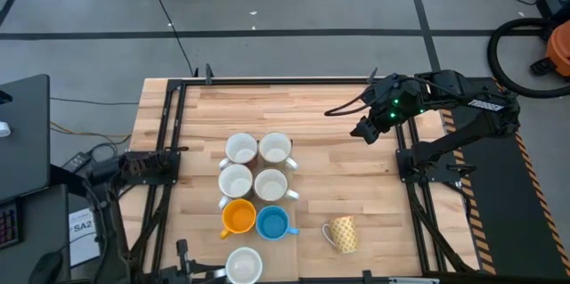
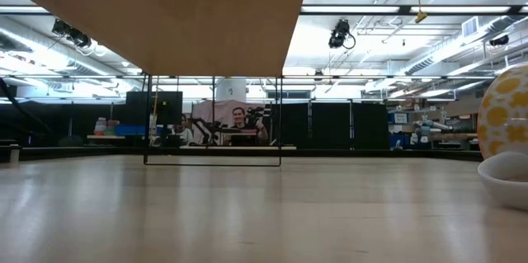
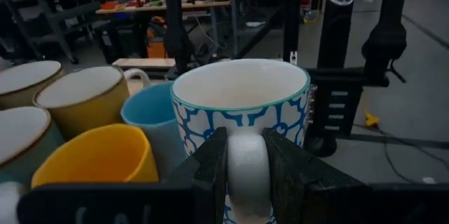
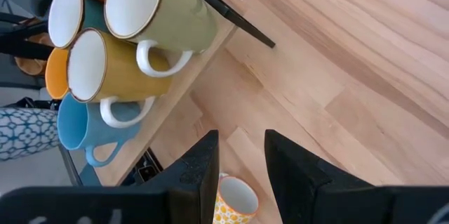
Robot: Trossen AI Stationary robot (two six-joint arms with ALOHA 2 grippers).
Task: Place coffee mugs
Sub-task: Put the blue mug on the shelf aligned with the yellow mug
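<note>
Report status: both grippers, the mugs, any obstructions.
Left gripper shut on blue-and-white patterned mug by its handle, beside the mug cluster. Right gripper open, empty, above the table. Yellow patterned mug on its side.

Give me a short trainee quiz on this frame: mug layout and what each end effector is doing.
1. True or false: the yellow patterned mug sits apart from the block of six mugs and touches none of them.
2. What does the left end effector grip? A: the orange mug's rim. B: the handle of the blue-and-white mug. C: nothing.
3. Fill in: the right end effector hangs above bare table with its fingers ____ and nothing between them.

Key: 1 true; 2 B; 3 open.
</note>
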